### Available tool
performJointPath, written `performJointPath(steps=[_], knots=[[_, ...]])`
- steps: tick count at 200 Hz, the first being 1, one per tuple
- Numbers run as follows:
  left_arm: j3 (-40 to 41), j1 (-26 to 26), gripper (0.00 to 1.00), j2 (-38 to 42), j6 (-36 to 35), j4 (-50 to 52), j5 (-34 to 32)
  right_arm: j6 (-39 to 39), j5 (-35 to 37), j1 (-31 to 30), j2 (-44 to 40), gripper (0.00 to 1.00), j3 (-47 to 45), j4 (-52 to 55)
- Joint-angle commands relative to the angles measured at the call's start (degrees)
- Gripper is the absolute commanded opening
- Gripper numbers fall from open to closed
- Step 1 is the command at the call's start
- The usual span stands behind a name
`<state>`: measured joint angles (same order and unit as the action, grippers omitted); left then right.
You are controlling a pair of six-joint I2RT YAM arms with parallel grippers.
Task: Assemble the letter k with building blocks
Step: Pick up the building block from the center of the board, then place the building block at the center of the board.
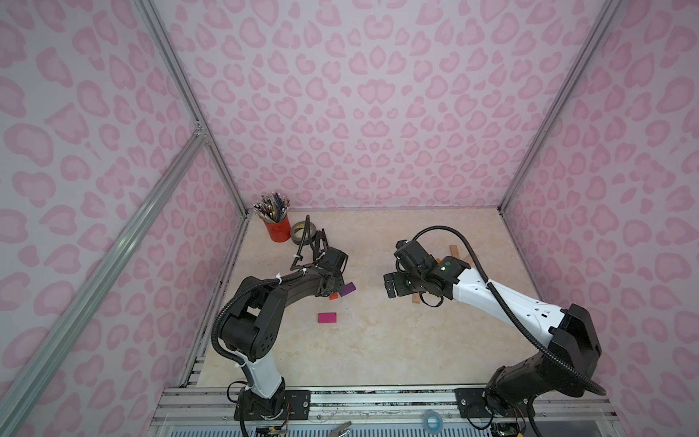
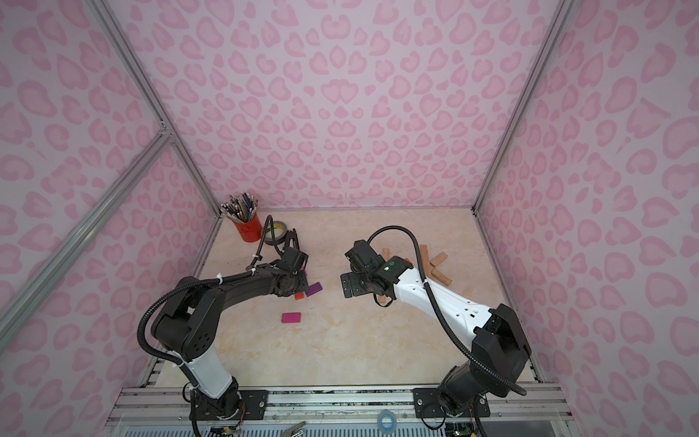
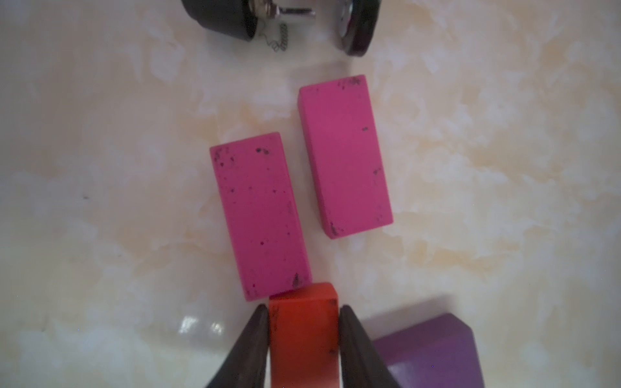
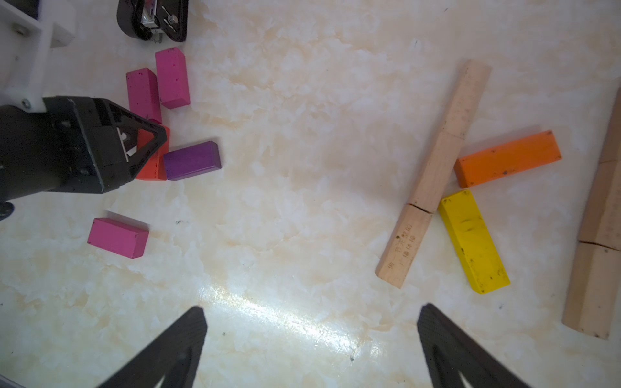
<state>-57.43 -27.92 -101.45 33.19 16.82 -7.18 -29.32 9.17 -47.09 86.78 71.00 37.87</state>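
In the left wrist view my left gripper [image 3: 304, 307] is closing on a red block [image 3: 302, 332], with both fingers alongside its long sides. The block's end touches one of two magenta blocks [image 3: 260, 215] [image 3: 344, 156] lying side by side. A purple block [image 3: 433, 352] lies beside the red one. In the right wrist view, wood bars [image 4: 437, 171] lie end to end in a line. An orange block [image 4: 507, 158] and a yellow block [image 4: 473, 242] slant off its side. My right gripper [image 4: 312, 312] hangs open above bare table.
A lone magenta block [image 1: 327, 317] lies nearer the front. A black stapler [image 3: 279, 20] sits just beyond the magenta pair. A red pencil cup [image 1: 276, 227] and a tape roll [image 1: 300, 230] stand at the back left. More wood bars [image 4: 601, 235] lie further right.
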Motion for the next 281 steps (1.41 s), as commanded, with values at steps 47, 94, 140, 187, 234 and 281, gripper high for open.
performJointPath(steps=[47,94,140,187,234,281], knots=[[-1.1,-0.2,0.29,-1.5,-1.8,1.5,0.1,-1.4,2.1,0.0,-1.9,0.99,-0.4,0.6],[-3.7,-1.7,0.25,2.8,-3.5,3.6,-0.1,-3.7,4.4,1.2,-5.9,0.99,-1.0,0.4],[-12.2,-6.1,0.25,1.9,-4.8,6.9,-1.2,-7.1,6.9,4.9,-11.4,0.98,-4.3,-0.4],[-26.0,-8.7,0.25,-8.8,-5.0,8.0,-0.3,-9.2,7.1,7.1,-16.1,0.97,-7.3,-0.5],[-43.0,-10.5,0.25,-23.1,-6.3,11.5,-0.5,-10.7,6.7,7.4,-17.7,0.97,-9.4,-0.4],[-58.8,-10.2,0.25,-35.2,-6.3,17.8,-2.2,-11.0,6.7,7.4,-18.1,0.97,-10.1,-0.1]])
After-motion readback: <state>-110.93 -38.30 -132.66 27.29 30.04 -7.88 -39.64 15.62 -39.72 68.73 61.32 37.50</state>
